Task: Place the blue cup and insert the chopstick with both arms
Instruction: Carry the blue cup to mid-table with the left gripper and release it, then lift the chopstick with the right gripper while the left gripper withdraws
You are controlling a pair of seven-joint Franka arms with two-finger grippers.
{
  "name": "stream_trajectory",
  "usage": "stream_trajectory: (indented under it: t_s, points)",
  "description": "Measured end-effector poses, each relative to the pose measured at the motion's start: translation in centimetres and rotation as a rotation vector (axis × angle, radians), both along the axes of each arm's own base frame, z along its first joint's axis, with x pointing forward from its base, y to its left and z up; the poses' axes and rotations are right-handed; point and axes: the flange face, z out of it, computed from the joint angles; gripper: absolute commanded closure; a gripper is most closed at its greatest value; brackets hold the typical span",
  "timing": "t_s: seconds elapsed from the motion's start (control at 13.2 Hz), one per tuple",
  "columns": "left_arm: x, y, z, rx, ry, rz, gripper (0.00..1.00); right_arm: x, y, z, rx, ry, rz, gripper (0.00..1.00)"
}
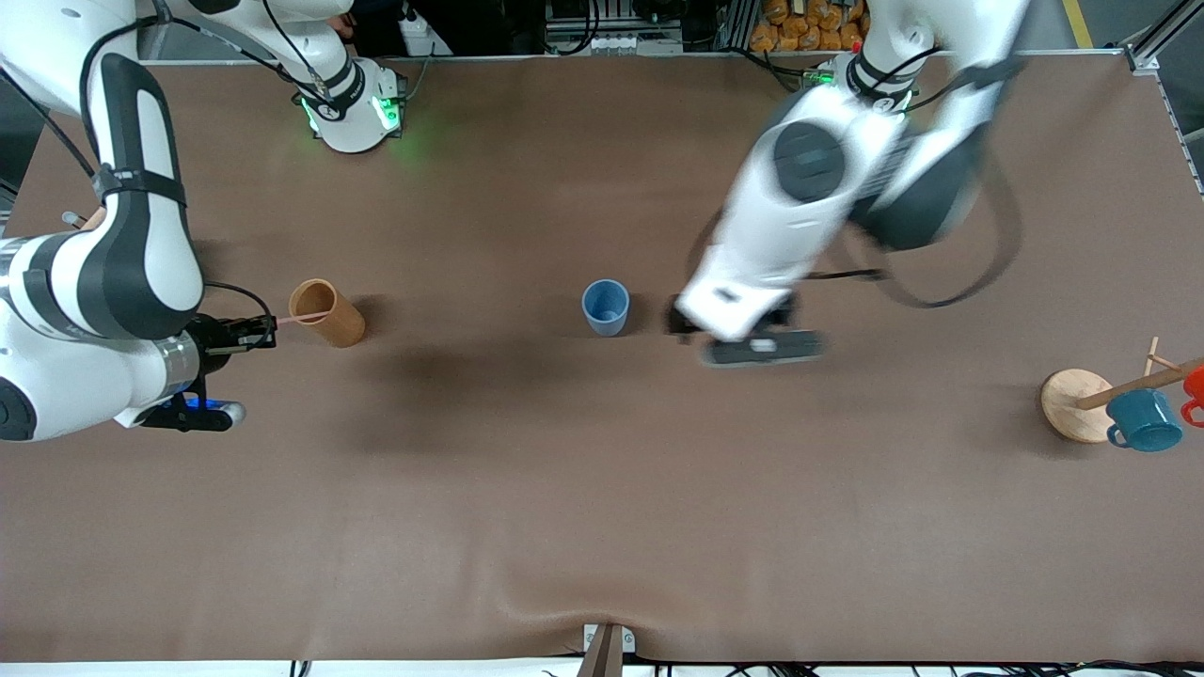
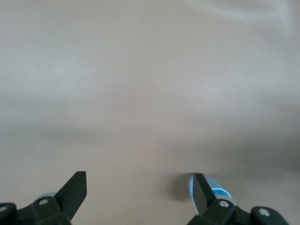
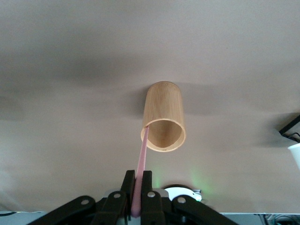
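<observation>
A brown cloth (image 1: 602, 489) covers the table. The blue cup (image 1: 605, 307) stands mid-table beside the wide-open left gripper (image 1: 743, 331). The right gripper (image 3: 138, 187) pinches the chopstick (image 3: 140, 173) at the brown cup (image 3: 163, 117).

brown cylindrical cup (image 1: 326, 313) upright toward the right arm's end, teal mug (image 1: 1144, 420) and wooden stand (image 1: 1076, 404) toward the left arm's end
</observation>
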Motion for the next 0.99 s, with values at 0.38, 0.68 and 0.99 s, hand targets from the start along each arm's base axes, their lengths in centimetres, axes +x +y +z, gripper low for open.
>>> stream_trajectory:
  t_s: [0.38,0.68,0.99]
  points:
    - [1.4,12.3,5.7,0.030,0.015,0.155,0.00,-0.6,5.6,2.7,-0.104,-0.039,0.131,1.00]
    - [1.4,19.1,8.0,0.048,0.027,0.199,0.00,-1.0,7.3,3.8,-0.152,-0.066,0.203,1.00]
    - [0.5,23.0,9.6,0.066,0.047,0.146,0.00,-1.8,11.4,5.9,-0.206,-0.121,0.302,1.00]
